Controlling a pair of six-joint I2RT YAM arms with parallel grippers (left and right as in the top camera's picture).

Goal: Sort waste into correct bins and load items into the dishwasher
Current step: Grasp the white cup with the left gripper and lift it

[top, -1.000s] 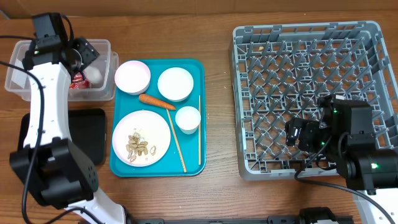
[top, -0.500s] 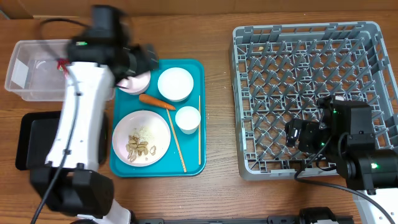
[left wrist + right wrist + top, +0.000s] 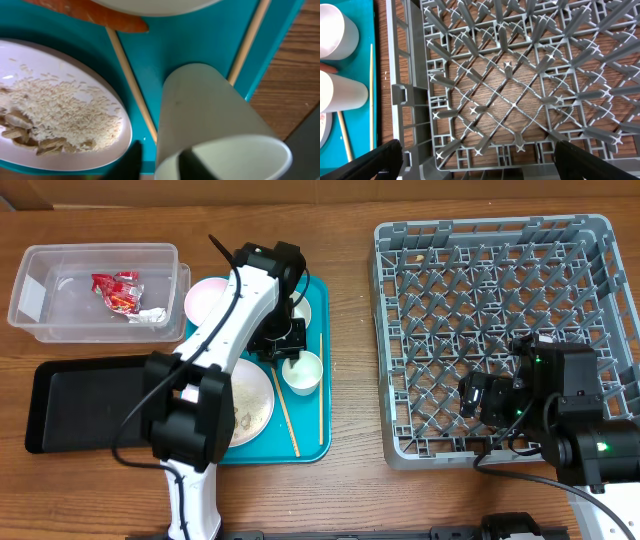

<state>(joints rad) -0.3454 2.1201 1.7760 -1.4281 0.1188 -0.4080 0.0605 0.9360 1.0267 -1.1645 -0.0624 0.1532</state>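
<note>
My left gripper (image 3: 285,345) reaches over the teal tray (image 3: 310,298) and is closing on the wall of a small white cup (image 3: 303,375). In the left wrist view one finger sits inside the cup (image 3: 210,110) and the other finger (image 3: 132,162) outside it. Beside the cup lie a plate of rice and scraps (image 3: 60,100), a carrot (image 3: 95,12) and two chopsticks (image 3: 321,390). The grey dish rack (image 3: 500,330) stands at the right. Over its front middle my right gripper (image 3: 490,395) hangs open, holding nothing, with the rack floor (image 3: 510,75) below.
A clear bin (image 3: 60,280) at the far left holds red wrappers (image 3: 115,288). A black tray (image 3: 90,405) lies in front of it. A pink bowl (image 3: 200,298) sits at the teal tray's back left, and my left arm hides part of a white bowl.
My left arm has swung from the clear bin across to the teal tray, leaving the wrappers in the bin, and its jaws are closing on the cup. The right arm has not moved.
</note>
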